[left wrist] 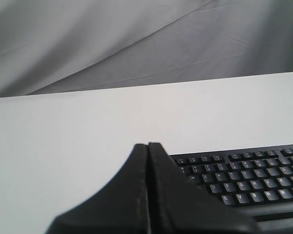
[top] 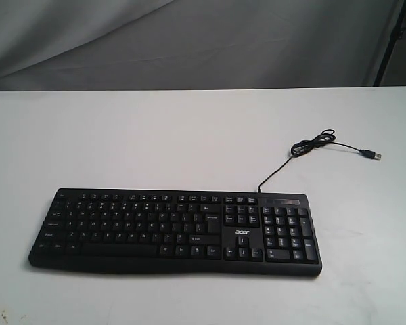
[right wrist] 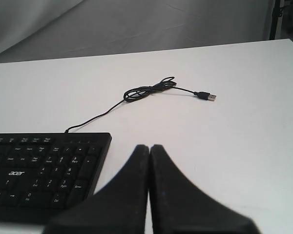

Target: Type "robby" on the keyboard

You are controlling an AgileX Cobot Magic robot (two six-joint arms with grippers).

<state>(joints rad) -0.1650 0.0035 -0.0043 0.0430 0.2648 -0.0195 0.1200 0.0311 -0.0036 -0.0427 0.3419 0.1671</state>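
The black keyboard [top: 176,230] lies flat near the front of the white table, number pad to the right, with a small white acer logo. Its thin black cable [top: 311,145] runs back and right, coiled, ending in a USB plug [top: 374,156]. Neither gripper shows in the exterior view. In the left wrist view my left gripper [left wrist: 148,145] is shut with nothing in it, hovering off the keyboard's [left wrist: 244,180] left end. In the right wrist view my right gripper [right wrist: 149,146] is shut and empty, just beside the number-pad end of the keyboard [right wrist: 44,170].
The white table [top: 189,135] ends in a back edge, with grey draped cloth [top: 189,40] behind it. A dark stand leg [top: 392,40] rises at the far right. The cable coil [right wrist: 149,90] and plug [right wrist: 206,96] lie beyond the right gripper.
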